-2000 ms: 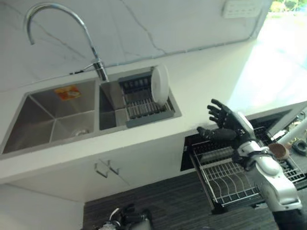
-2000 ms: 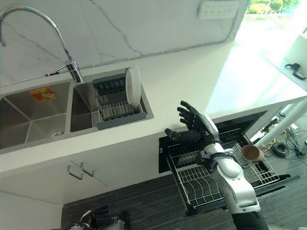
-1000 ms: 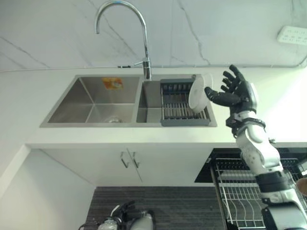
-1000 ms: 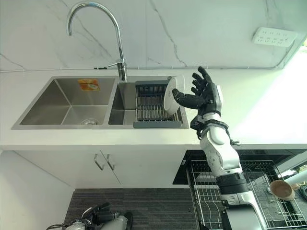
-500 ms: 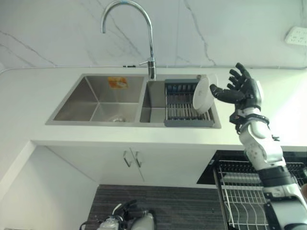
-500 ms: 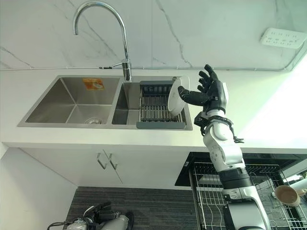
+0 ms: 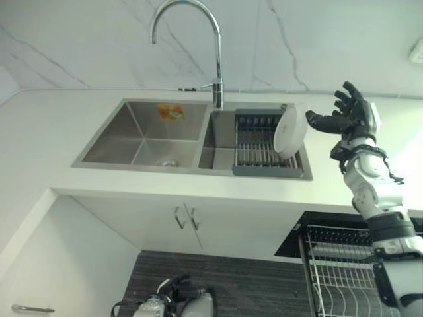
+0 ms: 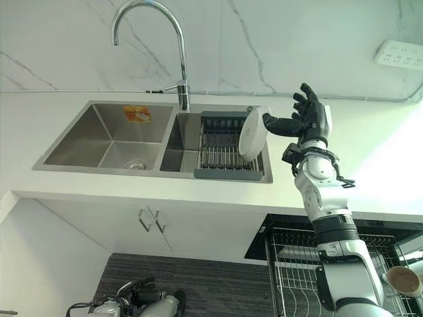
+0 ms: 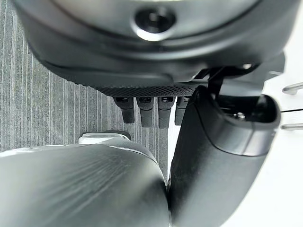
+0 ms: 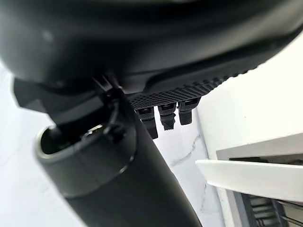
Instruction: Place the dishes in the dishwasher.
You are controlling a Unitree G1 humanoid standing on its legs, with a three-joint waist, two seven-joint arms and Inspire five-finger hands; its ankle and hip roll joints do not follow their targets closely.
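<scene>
A white plate (image 7: 291, 131) stands on edge at the right end of a grey dish rack (image 7: 258, 148) in the sink's right basin. My right hand (image 7: 355, 116) is raised just right of the plate, open, fingers spread. Its thumb points at the plate's upper rim; I cannot tell whether it touches. In the right wrist view the plate's rim (image 10: 255, 177) lies just past the fingers (image 10: 163, 113). My left hand (image 7: 173, 292) hangs low near the floor, open, fingers relaxed (image 9: 151, 111). The pulled-out dishwasher rack (image 8: 291, 264) is at the lower right.
A tall chrome faucet (image 7: 192, 26) rises behind the sink. The left basin (image 7: 145, 135) holds nothing but a sticker. White counter (image 7: 39, 139) runs round the sink, with cabinet handles (image 7: 185, 216) below. A brown cup (image 8: 403, 281) sits in the dishwasher rack.
My right hand rose from over the dishwasher rack to beside the plate in the sink rack and stayed open. The camera also swung toward the sink.
</scene>
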